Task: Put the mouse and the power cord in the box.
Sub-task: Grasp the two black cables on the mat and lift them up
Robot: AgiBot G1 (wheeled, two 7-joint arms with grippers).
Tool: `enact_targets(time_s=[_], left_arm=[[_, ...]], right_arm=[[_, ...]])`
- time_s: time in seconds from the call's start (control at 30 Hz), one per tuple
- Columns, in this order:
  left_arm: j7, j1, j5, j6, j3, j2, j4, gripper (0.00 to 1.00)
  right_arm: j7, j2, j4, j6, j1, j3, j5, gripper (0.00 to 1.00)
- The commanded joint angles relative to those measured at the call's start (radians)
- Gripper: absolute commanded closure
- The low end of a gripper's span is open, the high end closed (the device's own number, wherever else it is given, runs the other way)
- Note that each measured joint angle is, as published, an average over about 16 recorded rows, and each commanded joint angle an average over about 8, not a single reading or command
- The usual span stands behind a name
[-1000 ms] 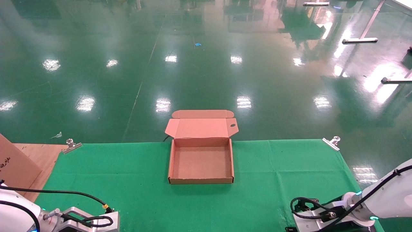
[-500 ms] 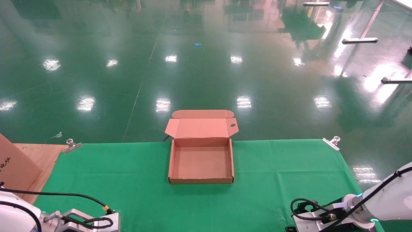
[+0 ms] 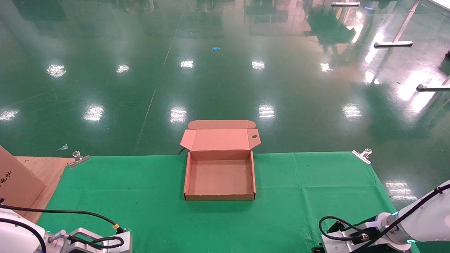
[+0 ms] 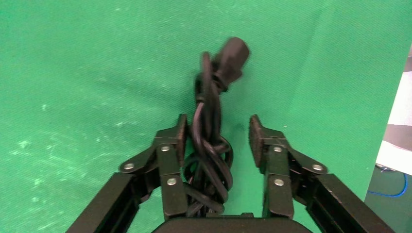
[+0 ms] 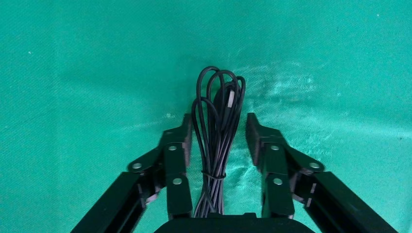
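head: high, forward-down | wrists: close, facing cloth [image 4: 73,73] (shared)

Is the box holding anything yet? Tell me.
No, the box in the head view lies open on the green cloth with only its bare cardboard floor showing inside.

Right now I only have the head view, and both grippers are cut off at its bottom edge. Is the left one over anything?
Observer: Yes. The left gripper is open, and the bundled power cord lies between its fingers, leaning against one of them.
Operator: And the right one?
Observer: The right gripper is open too, astride a thin tied cable bundle lying on the green cloth, with a gap on either side.
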Motion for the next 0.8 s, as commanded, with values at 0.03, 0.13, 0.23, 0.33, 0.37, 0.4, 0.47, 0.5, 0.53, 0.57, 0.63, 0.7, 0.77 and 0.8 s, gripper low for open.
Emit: enact_targets(time_s=[0.03, 0.13, 0.23, 0.33, 0.37, 0.4, 0.47, 0.5, 0.53, 0.57, 0.63, 0.7, 0.77, 0.8], left_arm=[[0.003, 0.0, 0.0, 0.001, 0.0, 0.003, 0.007, 1.0], [0.006, -0.003, 0.0, 0.004, 0.0, 0.006, 0.015, 1.0], [0.009, -0.01, 0.002, 0.009, 0.002, 0.007, 0.02, 1.0], [0.012, -0.023, 0.005, 0.017, 0.004, 0.006, 0.021, 1.0], [0.013, -0.029, 0.006, 0.02, 0.004, 0.006, 0.02, 1.0], [0.015, -0.036, 0.007, 0.024, 0.005, 0.005, 0.018, 1.0], [0.017, -0.053, 0.009, 0.033, 0.007, 0.004, 0.012, 1.0], [0.018, -0.064, 0.011, 0.038, 0.008, 0.004, 0.007, 1.0], [0.018, -0.075, 0.013, 0.044, 0.009, 0.004, 0.002, 1.0], [0.018, -0.088, 0.014, 0.05, 0.009, 0.004, -0.004, 1.0], [0.016, -0.117, 0.017, 0.063, 0.011, 0.006, -0.019, 1.0], [0.011, -0.149, 0.021, 0.076, 0.013, 0.011, -0.037, 1.0], [0.003, -0.182, 0.024, 0.087, 0.015, 0.019, -0.057, 1.0], [-0.001, -0.2, 0.026, 0.092, 0.015, 0.024, -0.067, 1.0]], right_arm=[[-0.002, 0.002, -0.003, 0.0, 0.0, 0.001, 0.001, 1.0], [-0.003, 0.004, -0.005, -0.007, 0.002, 0.002, 0.003, 1.0], [-0.005, 0.006, -0.006, -0.017, 0.006, 0.003, 0.004, 1.0], [-0.006, 0.011, -0.007, -0.03, 0.014, 0.006, 0.009, 1.0], [-0.007, 0.014, -0.007, -0.035, 0.018, 0.008, 0.011, 1.0], [-0.008, 0.017, -0.006, -0.041, 0.023, 0.01, 0.014, 1.0], [-0.012, 0.023, -0.003, -0.056, 0.036, 0.015, 0.022, 1.0], [-0.014, 0.027, -0.001, -0.064, 0.045, 0.019, 0.027, 1.0], [-0.016, 0.031, 0.001, -0.073, 0.054, 0.022, 0.032, 1.0], [-0.019, 0.035, 0.004, -0.082, 0.065, 0.026, 0.037, 1.0], [-0.023, 0.041, 0.011, -0.101, 0.09, 0.034, 0.048, 1.0], [-0.025, 0.045, 0.018, -0.121, 0.12, 0.041, 0.058, 1.0], [-0.026, 0.046, 0.026, -0.14, 0.152, 0.047, 0.068, 1.0], [-0.026, 0.045, 0.03, -0.148, 0.169, 0.051, 0.073, 1.0]])
